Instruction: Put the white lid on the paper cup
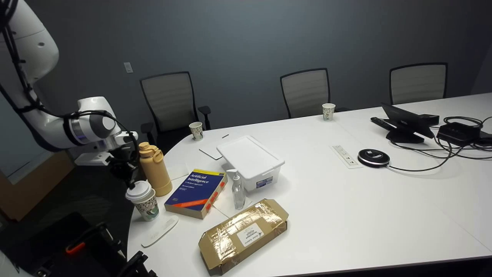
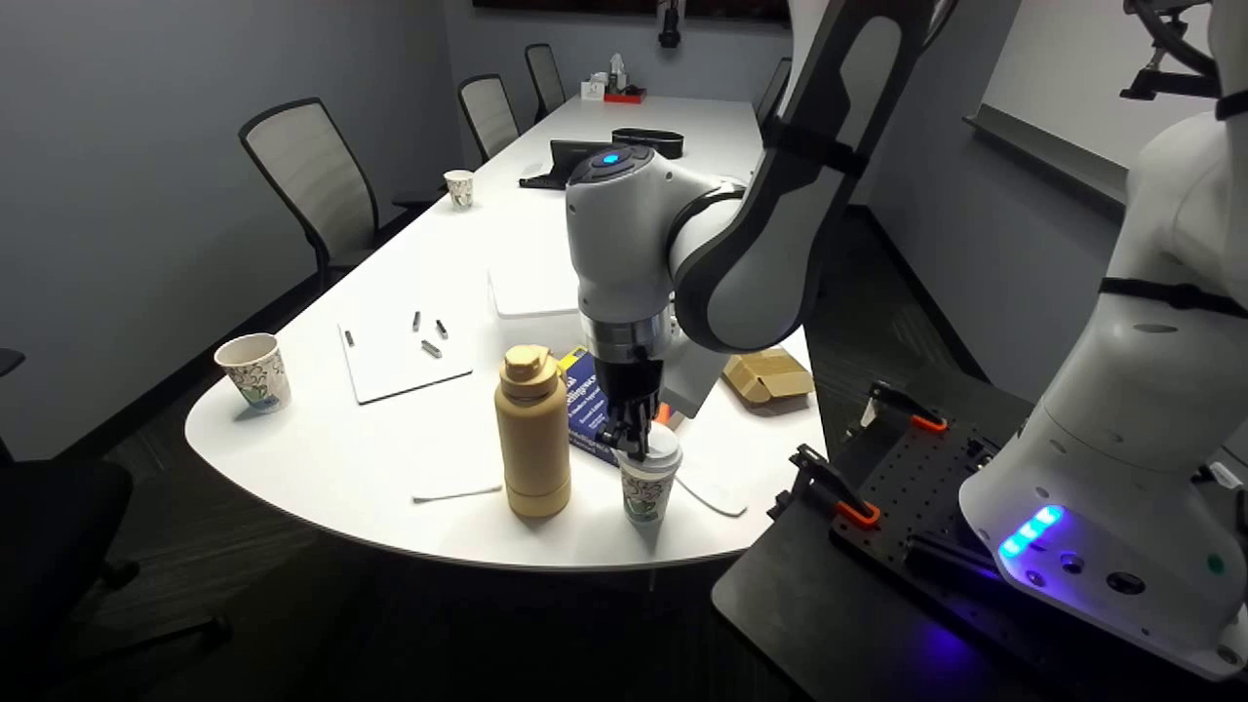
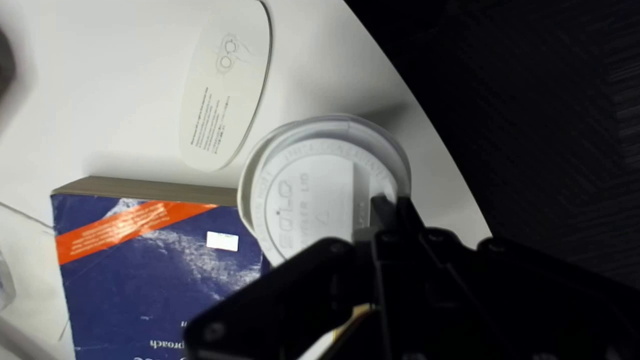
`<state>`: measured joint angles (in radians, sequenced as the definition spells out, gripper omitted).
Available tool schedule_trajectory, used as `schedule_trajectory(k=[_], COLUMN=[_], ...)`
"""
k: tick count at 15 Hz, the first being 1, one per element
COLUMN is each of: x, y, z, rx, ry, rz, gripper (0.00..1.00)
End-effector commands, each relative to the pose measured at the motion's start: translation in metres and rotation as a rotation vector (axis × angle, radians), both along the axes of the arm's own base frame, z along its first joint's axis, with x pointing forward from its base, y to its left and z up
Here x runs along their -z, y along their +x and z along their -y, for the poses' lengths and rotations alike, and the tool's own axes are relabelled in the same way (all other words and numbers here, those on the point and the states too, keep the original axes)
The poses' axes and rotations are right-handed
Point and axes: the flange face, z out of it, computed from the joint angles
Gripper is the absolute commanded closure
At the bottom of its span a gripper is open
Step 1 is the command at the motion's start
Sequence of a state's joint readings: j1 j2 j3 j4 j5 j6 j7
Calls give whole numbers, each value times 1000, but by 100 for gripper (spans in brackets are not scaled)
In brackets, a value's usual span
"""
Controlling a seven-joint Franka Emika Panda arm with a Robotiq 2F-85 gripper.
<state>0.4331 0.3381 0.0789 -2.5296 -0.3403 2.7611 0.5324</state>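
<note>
The paper cup (image 1: 148, 209), pale with a leaf pattern, stands upright near the table's end; it also shows in an exterior view (image 2: 646, 495). The round white lid (image 3: 315, 200) lies over its mouth, also seen in both exterior views (image 1: 139, 190) (image 2: 664, 445). In the wrist view a cream rim (image 3: 244, 195) shows as a crescent at the lid's left, so the lid looks off-centre or tilted; I cannot tell whether it is seated. My gripper (image 3: 394, 205) is shut on the lid's raised edge, above the cup, in both exterior views (image 1: 131, 185) (image 2: 636, 450).
A tan bottle (image 1: 157, 173) stands close beside the cup. A thick blue book (image 1: 196, 190), a flat white piece (image 1: 160, 231), a clear pump bottle (image 1: 238, 192), a cardboard box (image 1: 246, 234) and a lidded white bin (image 1: 251, 157) lie around. The table edge (image 2: 585, 564) is near.
</note>
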Motion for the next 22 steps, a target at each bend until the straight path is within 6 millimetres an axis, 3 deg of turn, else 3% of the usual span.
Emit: schedule_trajectory(k=[1,22], x=[7,12], y=[7,13], z=[-3,3], rx=[-22,-6], ry=[-5,-35], rz=[7,-1], gripper=[99,99])
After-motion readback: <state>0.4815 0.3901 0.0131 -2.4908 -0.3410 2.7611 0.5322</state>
